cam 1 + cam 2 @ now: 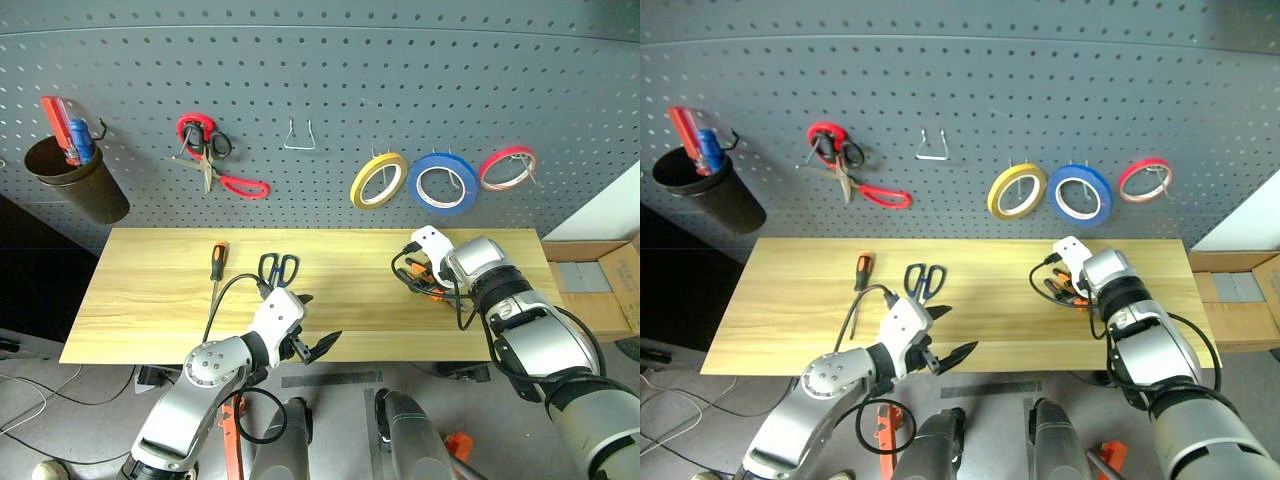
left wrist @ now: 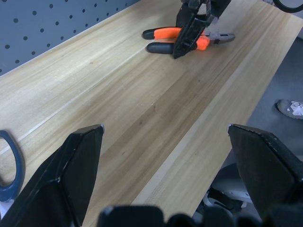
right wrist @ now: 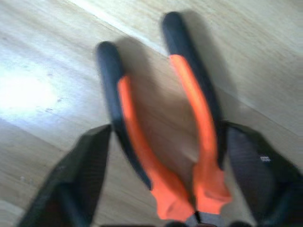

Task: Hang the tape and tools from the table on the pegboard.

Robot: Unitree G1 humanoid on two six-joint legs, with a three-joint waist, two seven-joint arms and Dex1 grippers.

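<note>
A: Which step are we on?
B: Pliers pickup, I'd say. Right gripper (image 3: 165, 156) is down over the orange-and-black-handled pliers (image 3: 161, 142) on the right part of the pale yellow wood-plank tabletop (image 1: 150, 300); jaws open, one each side of both handles, w/ a gap on the left handle's side – no grip yet.
A: Left gripper (image 1: 305, 340)?
B: Hangs over the front edge, jaws wide open, empty.
A: Other stuff?
B: Thin yellow tape ring (image 1: 378, 180) already hangs on the dark grey pegboard (image 1: 320, 90). Blue-black-handled scissors (image 1: 278, 268) and slim orange-and-black screwdriver (image 1: 216, 262) lie on the tabletop's left part.
A: Next?
B: Prob. close squarely on both handles, lift level, pick a free hook.
</note>
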